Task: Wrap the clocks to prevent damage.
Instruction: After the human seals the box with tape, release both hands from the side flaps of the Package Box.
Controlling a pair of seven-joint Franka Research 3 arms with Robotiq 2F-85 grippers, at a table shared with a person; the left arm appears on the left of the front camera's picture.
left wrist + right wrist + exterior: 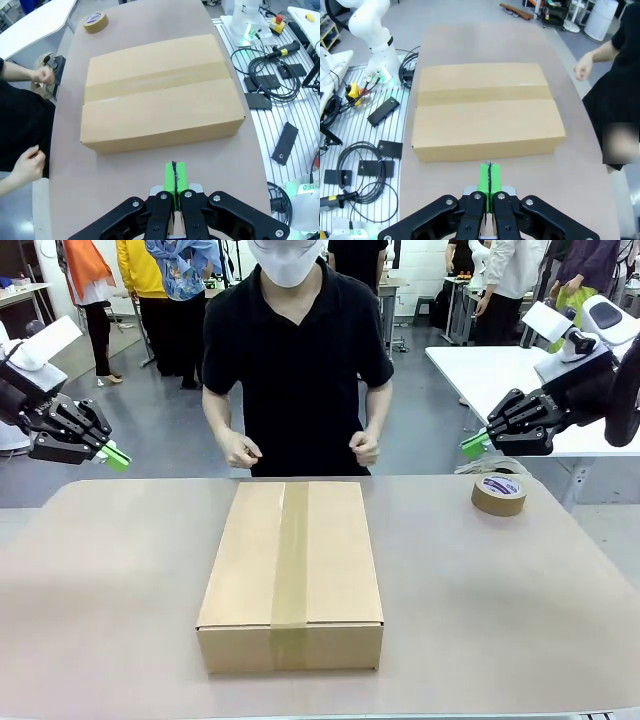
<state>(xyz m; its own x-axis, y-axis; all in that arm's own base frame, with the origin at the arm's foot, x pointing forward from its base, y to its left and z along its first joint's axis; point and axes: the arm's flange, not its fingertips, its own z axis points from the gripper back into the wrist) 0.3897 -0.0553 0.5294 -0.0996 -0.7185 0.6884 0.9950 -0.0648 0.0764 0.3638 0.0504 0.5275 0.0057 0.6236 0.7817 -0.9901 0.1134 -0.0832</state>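
Note:
The clocks are out of view. A cardboard box (291,575) sealed with a strip of brown tape lies flat in the middle of the table; it also fills the centre of the left wrist view (160,92) and the right wrist view (485,110). My left gripper (117,457) hangs shut above the table's left edge, green pads pressed together (174,177), holding nothing. My right gripper (473,446) hangs shut above the far right of the table, pads together (489,179), empty. The person stands at the far side, both hands (240,450) closed near the box's far edge.
A roll of brown tape (498,493) lies at the table's far right, also seen in the left wrist view (95,22). Beside the table, cables and black devices (270,75) lie on a metal bench. Other people stand farther back.

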